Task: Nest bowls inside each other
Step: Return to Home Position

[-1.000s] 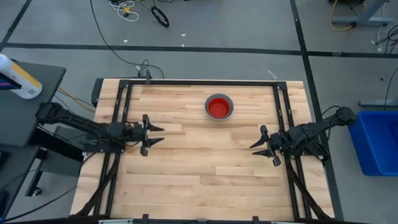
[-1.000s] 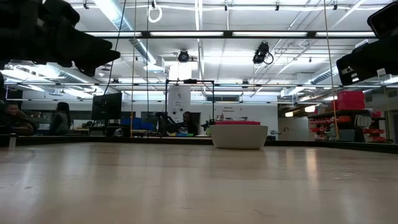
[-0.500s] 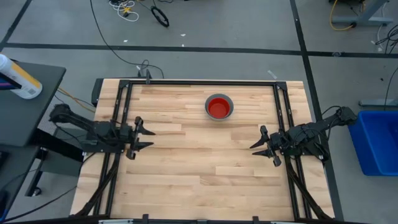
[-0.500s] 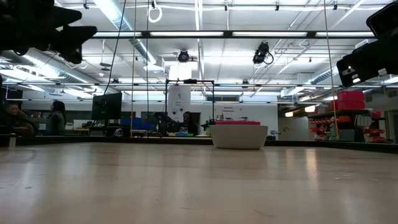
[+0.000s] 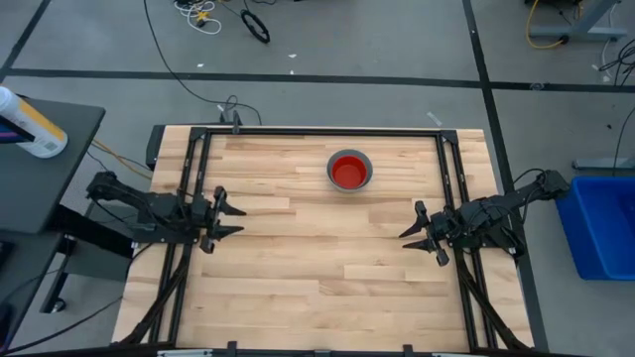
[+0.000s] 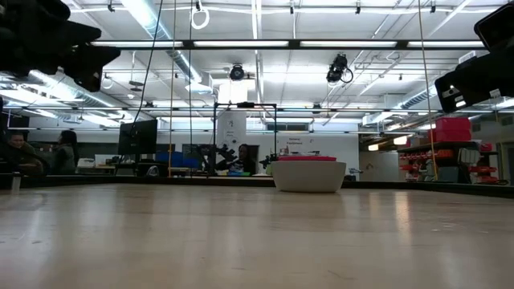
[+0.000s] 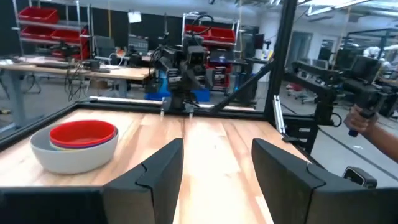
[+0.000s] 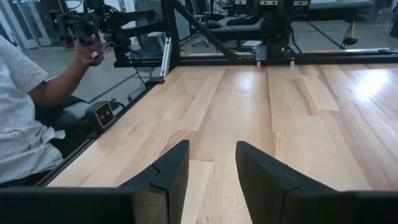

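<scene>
The bowls point(image 5: 350, 171) stand as one nest on the far half of the wooden desk point(image 5: 317, 288), a little to the right of its middle. From above only the red bowl shows inside a grey rim. In the left wrist view the nest point(image 7: 78, 146) shows more: the grey bowl is outermost and the red one is on top. Thin rims of other bowls are between them, but their colours are hard to tell. In the low view the nest point(image 6: 309, 174) sits flat on the desk, with a red edge above the pale wall.

The left end effector point(image 5: 236, 220) hangs near the left side of the desk, released, its two fingers point(image 7: 163, 177) wide apart and holding nothing. The nest lies well apart from it, farther back and to the right.

The right end effector point(image 5: 411, 234) is near the right side of the desk. It is also released and empty, with a clear gap between its fingers point(image 8: 169, 177). The nest lies apart from it, farther back and to the left, somewhat nearer to it than to the left one.

Beside the desk a person point(image 8: 25, 118) in a white shirt holds a dark handle.
</scene>
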Controlling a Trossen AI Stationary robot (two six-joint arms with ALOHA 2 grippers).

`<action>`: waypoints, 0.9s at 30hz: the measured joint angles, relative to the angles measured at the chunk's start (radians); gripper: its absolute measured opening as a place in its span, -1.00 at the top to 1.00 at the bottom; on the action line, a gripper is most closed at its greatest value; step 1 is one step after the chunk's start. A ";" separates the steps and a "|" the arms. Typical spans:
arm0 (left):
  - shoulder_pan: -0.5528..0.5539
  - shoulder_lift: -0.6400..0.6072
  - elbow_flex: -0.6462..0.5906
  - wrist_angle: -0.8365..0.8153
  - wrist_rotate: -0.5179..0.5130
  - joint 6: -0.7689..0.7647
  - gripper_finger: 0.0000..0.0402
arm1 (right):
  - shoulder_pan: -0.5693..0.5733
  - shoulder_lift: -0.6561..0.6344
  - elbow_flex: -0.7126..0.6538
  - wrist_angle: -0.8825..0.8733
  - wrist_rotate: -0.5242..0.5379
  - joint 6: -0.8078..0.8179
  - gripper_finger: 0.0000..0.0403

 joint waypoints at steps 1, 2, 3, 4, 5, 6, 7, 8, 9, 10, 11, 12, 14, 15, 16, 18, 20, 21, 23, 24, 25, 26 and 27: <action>0.014 0.000 0.000 0.004 0.021 0.006 0.01 | 0.000 0.001 0.000 0.000 -0.001 -0.002 0.30; 0.030 0.000 0.000 0.013 0.046 0.008 0.01 | 0.000 0.001 0.000 0.000 -0.001 -0.004 0.29; 0.049 0.000 0.000 0.019 0.066 0.011 0.01 | 0.000 0.001 0.000 0.000 -0.001 -0.005 0.30; 0.073 0.000 0.000 0.019 0.083 0.011 0.01 | 0.000 0.001 0.000 0.000 -0.001 -0.005 0.30; 0.098 0.000 0.000 0.018 0.100 0.010 0.01 | 0.000 0.001 0.000 0.000 -0.001 -0.005 0.30; 0.123 0.000 0.000 0.018 0.121 0.009 0.01 | 0.000 0.001 0.000 0.000 -0.001 -0.005 0.30; 0.150 0.000 0.000 0.018 0.140 0.006 0.01 | 0.000 0.001 0.000 0.000 -0.001 -0.005 0.30; 0.176 0.000 0.000 0.017 0.154 0.005 0.01 | 0.000 0.001 0.000 0.000 -0.002 -0.005 0.30; 0.198 0.000 0.000 0.018 0.165 0.002 0.01 | 0.000 0.001 0.000 0.000 -0.003 -0.005 0.30; 0.218 0.000 0.000 0.019 0.171 -0.002 0.01 | 0.000 0.001 0.000 0.000 -0.003 -0.005 0.29; 0.235 0.000 0.000 0.021 0.172 -0.005 0.01 | 0.000 0.001 0.000 0.000 -0.003 -0.005 0.29; 0.246 0.000 0.000 0.021 0.170 -0.009 0.01 | 0.000 0.001 0.000 0.000 -0.003 -0.005 0.30; 0.258 0.000 0.000 0.020 0.140 -0.012 0.01 | 0.000 0.001 0.000 0.000 -0.003 0.000 0.30; 0.258 0.000 0.000 0.020 0.120 -0.012 0.01 | 0.000 0.001 0.000 0.000 -0.003 0.002 0.30; 0.258 0.000 0.000 0.020 0.102 -0.010 0.01 | 0.000 0.001 0.000 0.000 -0.003 0.003 0.30; 0.254 0.000 0.000 0.020 0.074 -0.002 0.01 | 0.000 0.001 0.000 0.000 -0.003 0.002 0.30; 0.254 0.000 0.000 0.013 0.055 0.001 0.01 | 0.000 0.001 0.000 0.000 -0.003 0.000 0.29; 0.254 0.000 -0.001 0.003 0.051 0.004 0.01 | 0.000 0.001 0.000 0.000 -0.003 -0.006 0.30; 0.254 0.001 -0.001 -0.010 0.048 0.010 0.01 | 0.000 0.001 0.000 0.000 -0.002 -0.019 0.30; 0.254 0.004 -0.001 -0.010 0.047 0.010 0.01 | 0.000 0.001 0.000 0.000 0.000 -0.035 0.31; 0.254 0.007 -0.001 -0.011 0.050 0.011 0.01 | 0.000 0.001 0.000 0.000 0.004 -0.051 0.31; 0.254 0.010 -0.001 -0.012 0.055 0.015 0.01 | 0.000 0.001 0.000 0.000 0.009 -0.051 0.30; 0.254 0.011 0.000 -0.012 0.055 0.023 0.01 | 0.000 0.001 0.000 0.000 0.014 -0.050 0.30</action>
